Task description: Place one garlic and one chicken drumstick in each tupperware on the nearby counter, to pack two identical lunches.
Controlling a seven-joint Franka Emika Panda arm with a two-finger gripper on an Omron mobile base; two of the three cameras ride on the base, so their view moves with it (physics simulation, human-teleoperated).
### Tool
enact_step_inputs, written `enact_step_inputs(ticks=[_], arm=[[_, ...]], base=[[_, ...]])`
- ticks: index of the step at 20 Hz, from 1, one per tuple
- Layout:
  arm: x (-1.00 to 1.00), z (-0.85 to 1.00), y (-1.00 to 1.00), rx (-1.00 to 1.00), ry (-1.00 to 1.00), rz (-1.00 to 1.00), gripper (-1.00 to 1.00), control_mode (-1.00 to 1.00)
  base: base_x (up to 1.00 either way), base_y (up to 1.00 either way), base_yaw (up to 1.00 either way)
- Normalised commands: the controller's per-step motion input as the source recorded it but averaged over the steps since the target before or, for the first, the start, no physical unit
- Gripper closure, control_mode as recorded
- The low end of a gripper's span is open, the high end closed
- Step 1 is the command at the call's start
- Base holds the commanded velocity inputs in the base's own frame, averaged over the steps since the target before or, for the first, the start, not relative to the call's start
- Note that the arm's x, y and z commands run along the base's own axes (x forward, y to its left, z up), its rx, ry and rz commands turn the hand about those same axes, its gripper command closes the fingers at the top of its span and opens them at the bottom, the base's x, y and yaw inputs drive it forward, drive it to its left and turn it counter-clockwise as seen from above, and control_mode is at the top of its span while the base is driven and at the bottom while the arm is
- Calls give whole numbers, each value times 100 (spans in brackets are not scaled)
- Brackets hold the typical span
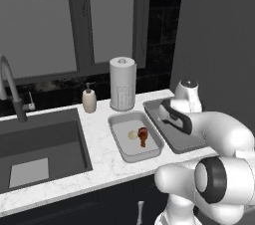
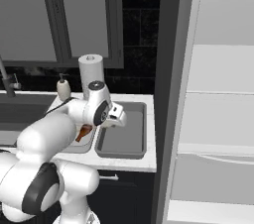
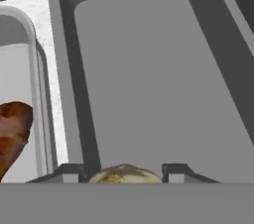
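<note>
Two grey tupperware trays lie side by side on the white marbled counter point(image 1: 104, 159). The left tupperware point(image 1: 149, 155) holds a pale garlic point(image 1: 132, 135) and a brown chicken drumstick point(image 1: 143, 136), touching each other. The right tupperware point(image 2: 126, 141) has a bare floor. My gripper point(image 2: 119, 117) hovers over the near part of the right tupperware point(image 3: 149, 84). In the hand view my gripper point(image 3: 125, 171) is shut on a second garlic point(image 3: 124, 174), whose pale top shows between the tips. The drumstick point(image 3: 12, 129) lies to the left in the other tray.
A paper-towel roll point(image 1: 122, 83) and a soap dispenser point(image 1: 89, 99) stand behind the trays against the dark wall. The dark sink basin point(image 1: 40, 149) with its faucet point(image 1: 10, 89) lies to the left. An open white fridge point(image 2: 218, 94) with shelves stands at the right.
</note>
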Motion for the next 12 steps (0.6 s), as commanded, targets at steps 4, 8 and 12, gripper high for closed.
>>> enact_step_inputs(ticks=[4, 8, 12], arm=[[36, -35, -3, 0, 0, 0, 100, -100], [36, -19, -15, 0, 0, 0, 100, -100], [34, -7, -18, 0, 0, 0, 100, -100]], base=[[0, 0, 0], [0, 0, 0], [0, 0, 0]])
